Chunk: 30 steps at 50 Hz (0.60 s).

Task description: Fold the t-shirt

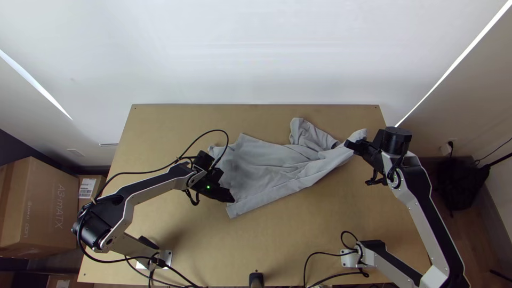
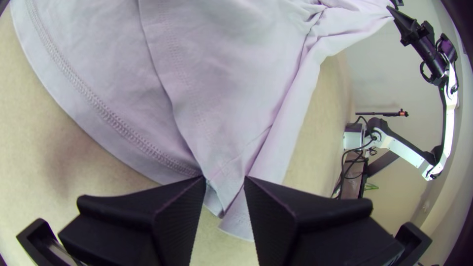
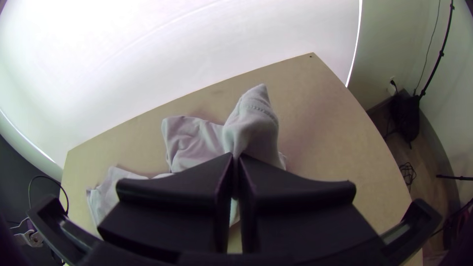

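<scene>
Item: one grey t-shirt, on the light wooden table, between the two arms. Partly spread, rumpled through the middle; a loose flap on the far side. Near edge drawn into a long, fairly straight line toward the right gripper.

Left gripper: at the near corner of the wide hemmed end, low to the tabletop. Fingers apart, with layered cloth in the gap. Placed there, by judgement, to catch that corner as the second holding point.

Right gripper: closed on the narrow, gathered end of the shirt, close to a stitched edge. Raised off the wood, likely to pull slack out of the near side and give a clean line for folding.

Stage: early, seemingly; no neat fold to count. Next need: a firm pinch at the left corner, all wanted layers included, then a lift of both ends together. Risk: only one layer caught — or the wide end dragged askew by too hard a pull from the right.
</scene>
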### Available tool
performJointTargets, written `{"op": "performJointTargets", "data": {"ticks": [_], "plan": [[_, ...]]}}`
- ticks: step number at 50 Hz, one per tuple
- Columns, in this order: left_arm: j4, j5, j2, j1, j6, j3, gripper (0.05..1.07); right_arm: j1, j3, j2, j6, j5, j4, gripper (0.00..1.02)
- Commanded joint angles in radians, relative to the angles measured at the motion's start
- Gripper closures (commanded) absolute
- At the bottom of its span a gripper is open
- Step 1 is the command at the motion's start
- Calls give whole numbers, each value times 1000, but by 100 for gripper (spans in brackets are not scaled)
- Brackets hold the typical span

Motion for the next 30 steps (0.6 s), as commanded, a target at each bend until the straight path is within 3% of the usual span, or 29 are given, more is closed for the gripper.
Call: {"op": "performJointTargets", "data": {"ticks": [1,7,12,30], "plan": [[8,-6,21,-5,-17,12,63,11,-29,-8,26,10,15,100],[11,-11,16,-5,-17,11,70,13,-35,-9,27,10,17,100],[30,-52,13,-5,-17,9,105,13,-38,-12,29,10,18,100],[13,-55,-53,-4,-20,15,105,16,-43,-17,29,10,22,100]]}}
